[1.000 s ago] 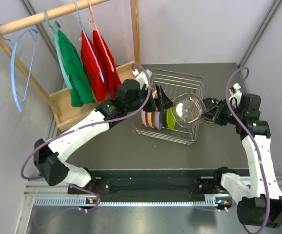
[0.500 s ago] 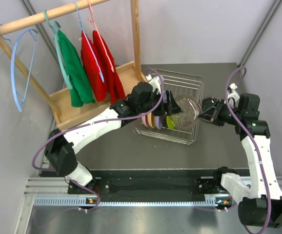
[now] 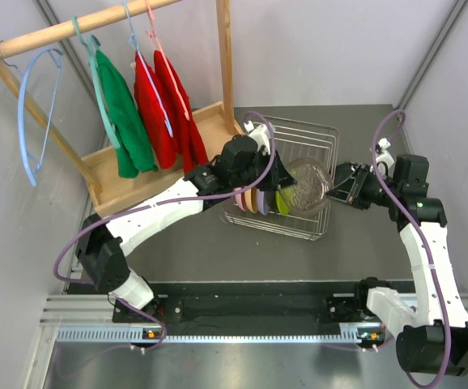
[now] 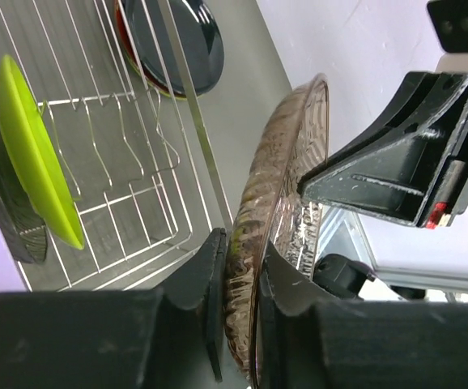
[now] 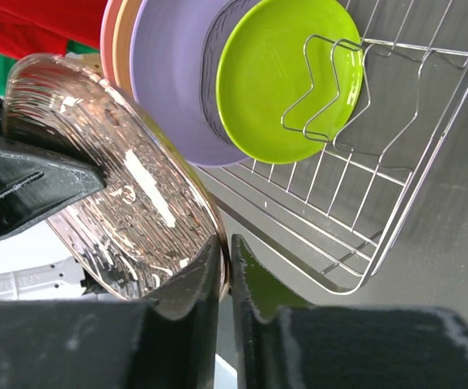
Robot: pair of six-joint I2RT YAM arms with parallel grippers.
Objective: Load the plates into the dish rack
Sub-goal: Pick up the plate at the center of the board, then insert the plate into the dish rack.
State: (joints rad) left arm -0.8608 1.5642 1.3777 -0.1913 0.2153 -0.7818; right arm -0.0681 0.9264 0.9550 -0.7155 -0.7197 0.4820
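The clear plate (image 3: pixel 305 185) hangs tilted over the dish rack (image 3: pixel 319 134), just beside the lime green plate (image 3: pixel 283 200) standing between its wires. The left gripper (image 3: pixel 281 180) has its jaws clamped on one rim. The right gripper (image 3: pixel 337 188) has its jaws pinched on the opposite rim.

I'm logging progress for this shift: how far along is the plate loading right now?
Done: pink plate, orange plate, lavender plate and lime green plate stand in the dish rack. In hand: the clear plate, pinched by the left hand and right hand at the rack. Left: slotting it, plus a dark plate lying flat on a red plate.
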